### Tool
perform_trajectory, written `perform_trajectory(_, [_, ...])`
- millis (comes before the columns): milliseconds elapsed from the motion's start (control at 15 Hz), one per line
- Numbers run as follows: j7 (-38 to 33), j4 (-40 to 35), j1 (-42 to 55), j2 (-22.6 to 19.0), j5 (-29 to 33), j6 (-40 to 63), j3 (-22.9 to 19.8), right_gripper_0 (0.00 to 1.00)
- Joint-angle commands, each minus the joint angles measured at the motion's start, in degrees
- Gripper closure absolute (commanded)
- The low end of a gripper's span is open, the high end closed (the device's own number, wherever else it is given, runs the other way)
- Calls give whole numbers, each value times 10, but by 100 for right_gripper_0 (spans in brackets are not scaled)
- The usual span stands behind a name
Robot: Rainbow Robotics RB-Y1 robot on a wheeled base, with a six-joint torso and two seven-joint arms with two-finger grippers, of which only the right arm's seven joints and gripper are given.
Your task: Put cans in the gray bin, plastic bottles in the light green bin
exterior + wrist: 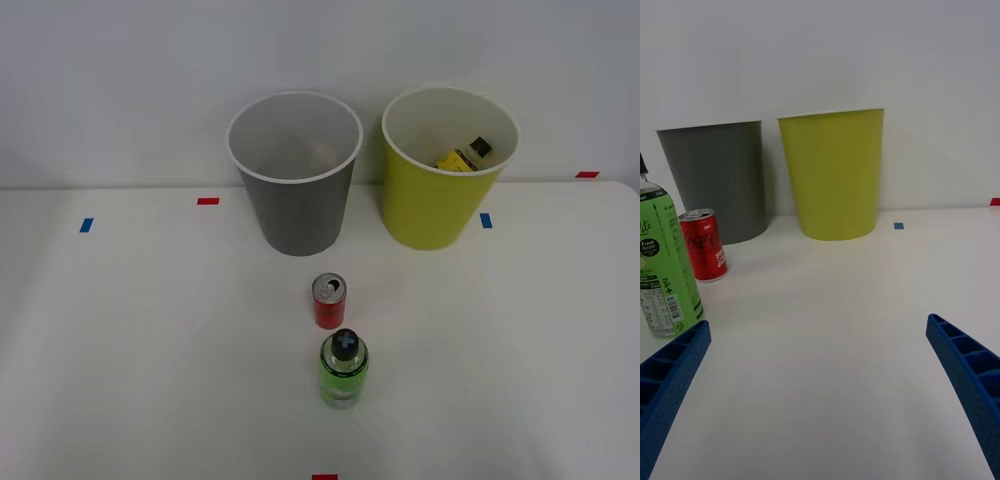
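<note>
Green bottle (343,370): stands just beside red can (328,301); a reach could topple either.
Right gripper (820,397): fingers spread, empty.

We see the cap and part of the body of the yellow bottle (464,156) below the rim inside the green bin (425,215); the rest is hidden by the wall. In the wrist view the green bottle (662,262) is cut by the edge, its cap mostly lost, and its small print is too fine to read. The tool's (820,390) two fingers (970,375) run off the corners. The gray bin's (719,180) inside is hidden there.
</note>
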Motion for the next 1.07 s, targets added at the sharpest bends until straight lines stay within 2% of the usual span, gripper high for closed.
perform_trajectory(67, [0, 0, 0, 0, 0, 0, 0, 0])
perform_trajectory(1067, [0, 0, 0, 0, 0, 0, 0, 0])
